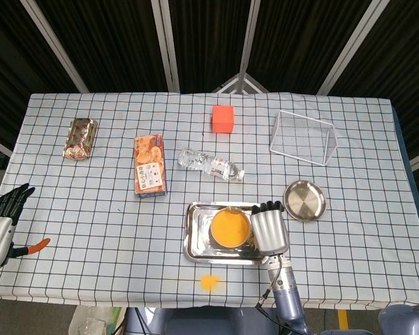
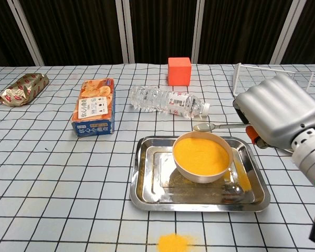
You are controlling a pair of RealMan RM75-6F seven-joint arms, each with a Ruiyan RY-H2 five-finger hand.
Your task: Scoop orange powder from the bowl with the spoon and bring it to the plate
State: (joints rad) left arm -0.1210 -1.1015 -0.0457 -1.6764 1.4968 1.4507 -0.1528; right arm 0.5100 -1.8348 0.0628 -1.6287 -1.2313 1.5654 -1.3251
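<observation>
1. The spoon is up in the air, just above the far rim of the bowl. Its handle runs off to the right into the right hand, and the scoop end looks pale, so I can't tell if there's any powder in it.
2. The right hand is gripping the spoon handle, fingers curled around it with the back of the hand toward the camera. From the head view it sits just right of the bowl, over the right end of the tray.
3. The bowl is full of orange powder and sits roughly in the middle of the steel tray. Some powder is spilled on the tray floor by its right wall.
4. The plate is the small round metal one just up and right of the tray, apart from it, nothing visible on it.
5. There's a little pile of spilled powder on the checked tablecloth in front of the tray.
6. Behind the tray lies a clear water bottle on its side. Left of that is a cracker box, and far left a shiny snack packet.
7. At the back are an orange cube and a clear wire-frame basket toward the right.
8. The left hand is way off at the left edge of the table, fingers spread and holding nothing, with something orange-tipped poking out beside it.
</observation>
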